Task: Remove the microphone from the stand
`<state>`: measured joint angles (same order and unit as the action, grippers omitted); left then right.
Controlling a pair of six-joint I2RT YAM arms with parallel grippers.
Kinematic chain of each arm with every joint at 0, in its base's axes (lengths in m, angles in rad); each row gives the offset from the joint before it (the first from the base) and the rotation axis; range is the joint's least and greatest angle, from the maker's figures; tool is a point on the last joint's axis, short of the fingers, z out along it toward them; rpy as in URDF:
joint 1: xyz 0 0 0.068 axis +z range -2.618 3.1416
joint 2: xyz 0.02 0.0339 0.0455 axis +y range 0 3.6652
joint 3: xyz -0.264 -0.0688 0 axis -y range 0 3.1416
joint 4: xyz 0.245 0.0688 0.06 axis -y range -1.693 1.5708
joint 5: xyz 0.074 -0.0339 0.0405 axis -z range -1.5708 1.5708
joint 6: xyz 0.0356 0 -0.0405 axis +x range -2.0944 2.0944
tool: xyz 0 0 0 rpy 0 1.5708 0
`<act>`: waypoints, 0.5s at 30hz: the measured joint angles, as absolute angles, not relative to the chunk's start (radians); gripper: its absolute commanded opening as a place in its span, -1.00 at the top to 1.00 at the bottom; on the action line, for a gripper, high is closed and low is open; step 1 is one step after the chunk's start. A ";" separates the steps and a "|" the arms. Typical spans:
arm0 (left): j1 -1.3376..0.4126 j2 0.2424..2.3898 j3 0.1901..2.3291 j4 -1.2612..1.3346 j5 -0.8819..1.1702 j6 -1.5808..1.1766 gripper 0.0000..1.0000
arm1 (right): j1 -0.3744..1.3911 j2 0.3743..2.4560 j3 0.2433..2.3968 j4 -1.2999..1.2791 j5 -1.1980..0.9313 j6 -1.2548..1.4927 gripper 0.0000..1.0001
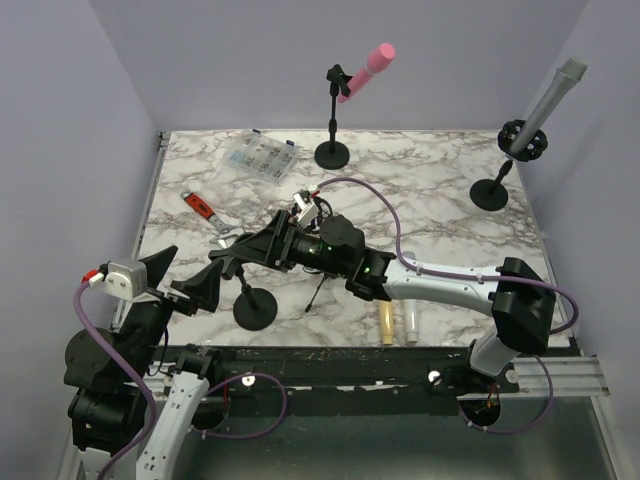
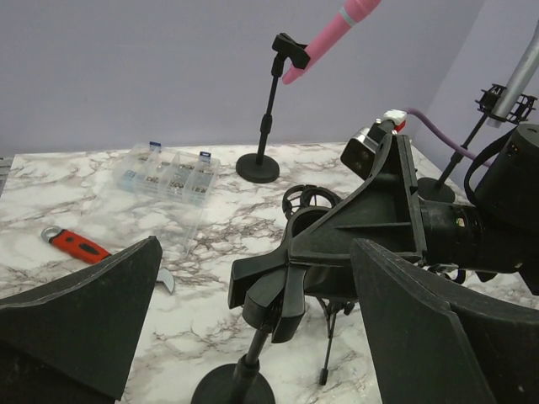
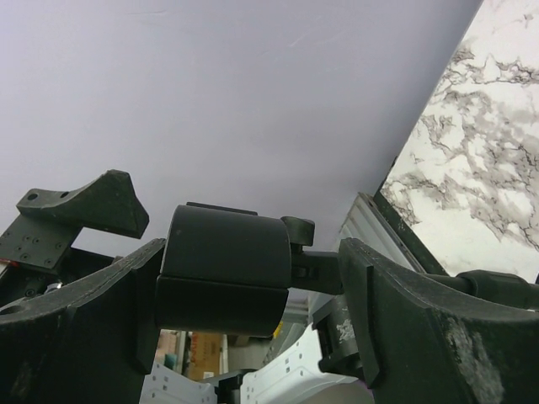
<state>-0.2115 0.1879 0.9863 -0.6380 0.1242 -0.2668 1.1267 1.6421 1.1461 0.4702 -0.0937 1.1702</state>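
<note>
The right gripper clamped a dark cylinder, possibly the microphone, atop the near stand; the left gripper hung open. It looked rigid and light, best held mid-barrel.

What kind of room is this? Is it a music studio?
More likely a robot test bench: two robot arms bolted to a marble-look table, plain purple walls boxing it in, and microphone stands set out as props.
</note>
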 measured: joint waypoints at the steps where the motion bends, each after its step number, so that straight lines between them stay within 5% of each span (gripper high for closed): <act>1: -0.212 0.188 0.986 -0.638 0.124 -0.267 -0.96 | 1.127 1.642 1.143 0.476 -0.093 1.174 -0.66; 15: -0.212 0.188 0.985 -0.638 0.124 -0.270 -0.96 | 1.127 1.666 1.085 0.475 -0.073 1.188 -0.66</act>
<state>-0.2115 0.1879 0.9848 -0.6384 0.1242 -0.2703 1.1271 1.6661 1.0851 0.4751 -0.0734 1.1885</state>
